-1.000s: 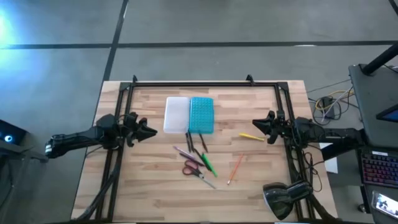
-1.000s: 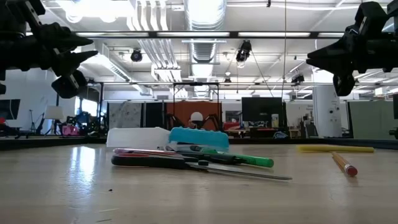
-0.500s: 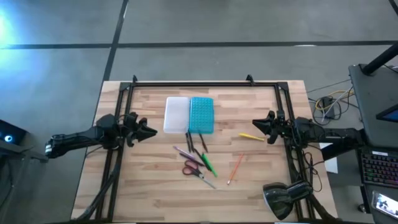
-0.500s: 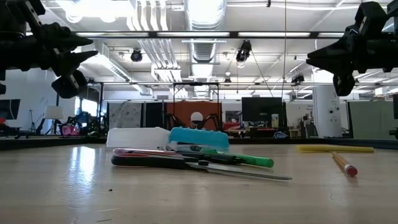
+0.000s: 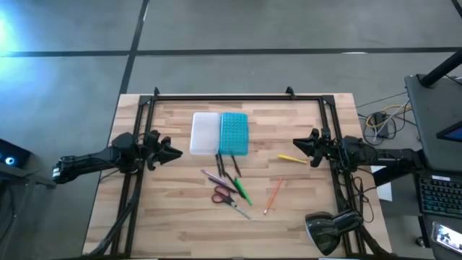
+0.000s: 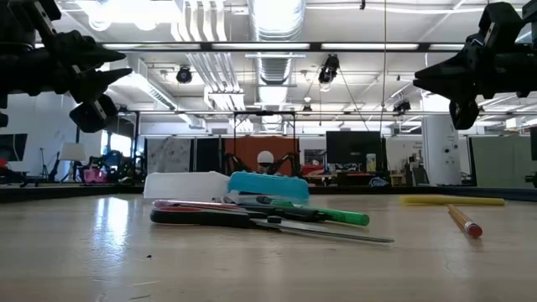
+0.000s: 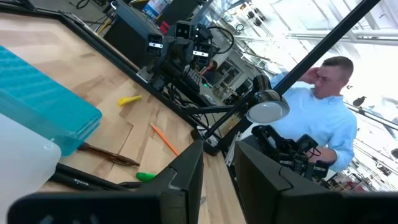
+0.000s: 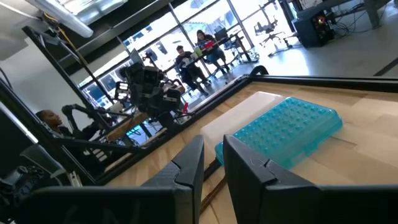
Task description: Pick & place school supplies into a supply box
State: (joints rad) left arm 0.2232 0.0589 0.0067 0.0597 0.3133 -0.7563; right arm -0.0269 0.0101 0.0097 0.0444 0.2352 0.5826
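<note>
At the left edge of the pale wooden plank surface, the left claw hangs above the wood with nothing in it; its dark fingers stand a narrow slot apart in its own wrist view.

Next comes the supply box, lying open toward the far side of the surface: a translucent whitish plastic tray on the left, hinged to a turquoise bumpy-textured lid on the right. The tray looks empty.

Just in front of the box lie the loose supplies, none yet stowed: two dark pens touching the lid's near edge, a green marker, and red-handled scissors with blades pointing toward the near edge. Farther right lies a thin orange pencil, apart from the cluster, and a short yellow stick near the right arm.

The right claw hovers at the right edge, empty, its fingers also parted by a slim gap.

By my reading, the task has not begun: every item remains to be picked up and placed in the tray.
</note>
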